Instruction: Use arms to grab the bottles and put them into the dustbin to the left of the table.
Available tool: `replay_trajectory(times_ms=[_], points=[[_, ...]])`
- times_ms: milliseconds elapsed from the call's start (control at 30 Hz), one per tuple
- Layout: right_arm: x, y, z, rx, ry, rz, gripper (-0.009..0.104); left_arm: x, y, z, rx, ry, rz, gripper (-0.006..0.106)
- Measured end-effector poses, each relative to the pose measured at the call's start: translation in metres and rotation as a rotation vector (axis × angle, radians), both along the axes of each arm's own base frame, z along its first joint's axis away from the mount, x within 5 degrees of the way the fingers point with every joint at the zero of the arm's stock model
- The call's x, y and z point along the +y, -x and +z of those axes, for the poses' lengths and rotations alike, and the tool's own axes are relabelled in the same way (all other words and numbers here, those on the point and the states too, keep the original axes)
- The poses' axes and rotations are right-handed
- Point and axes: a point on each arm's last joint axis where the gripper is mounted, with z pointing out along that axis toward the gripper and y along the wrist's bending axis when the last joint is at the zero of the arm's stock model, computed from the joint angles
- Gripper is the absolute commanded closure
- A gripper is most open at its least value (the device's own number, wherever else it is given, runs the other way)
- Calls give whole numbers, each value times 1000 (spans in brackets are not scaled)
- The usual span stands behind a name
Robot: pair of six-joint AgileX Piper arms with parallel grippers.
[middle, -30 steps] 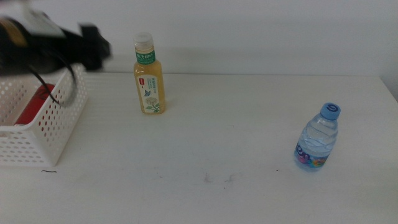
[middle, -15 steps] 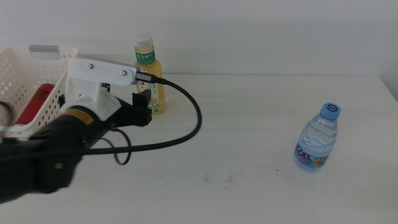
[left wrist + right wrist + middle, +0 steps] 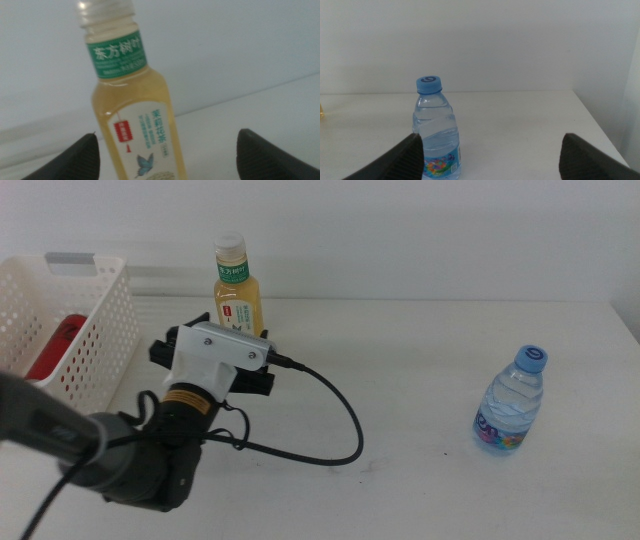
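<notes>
Tea bottle (image 3: 239, 298) upright near dustbin (image 3: 95, 330), red can (image 3: 55, 347) inside; left gripper (image 3: 167, 152) wide open just before it, not touching.

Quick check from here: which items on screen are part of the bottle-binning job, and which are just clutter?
Job items: tea bottle, water bottle, red can already in the dustbin, left gripper open by the tea bottle, right gripper open, facing the water bottle.

Clutter: none visible on the table.

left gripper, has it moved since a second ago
Yes. The left gripper has swung away from over the dustbin and now sits right in front of the tea bottle, jaws open; the bottle itself hasn't shifted.
</notes>
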Motion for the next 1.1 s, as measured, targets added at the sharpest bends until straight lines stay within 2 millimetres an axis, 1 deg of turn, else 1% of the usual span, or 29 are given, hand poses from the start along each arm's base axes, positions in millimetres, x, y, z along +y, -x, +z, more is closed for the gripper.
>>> replay_trajectory(times_ms=[167, 300, 433, 667, 1000, 1100], points=[[0, 0, 0, 0, 0, 0, 2, -7, -15, -12, -4, 66, 6, 7], [0, 0, 0, 0, 0, 0, 2, -7, -23, -13, -7, 89, 40, 7], [0, 0, 0, 0, 0, 0, 2, -7, -30, -13, 31, 114, 82, 7], [0, 0, 0, 0, 0, 0, 2, -3, -32, -17, 89, 132, 135, 7], [0, 0, 0, 0, 0, 0, 2, -3, -31, -24, 165, 132, 145, 7], [0, 0, 0, 0, 0, 0, 2, -5, -36, -24, 166, 139, 145, 7]])
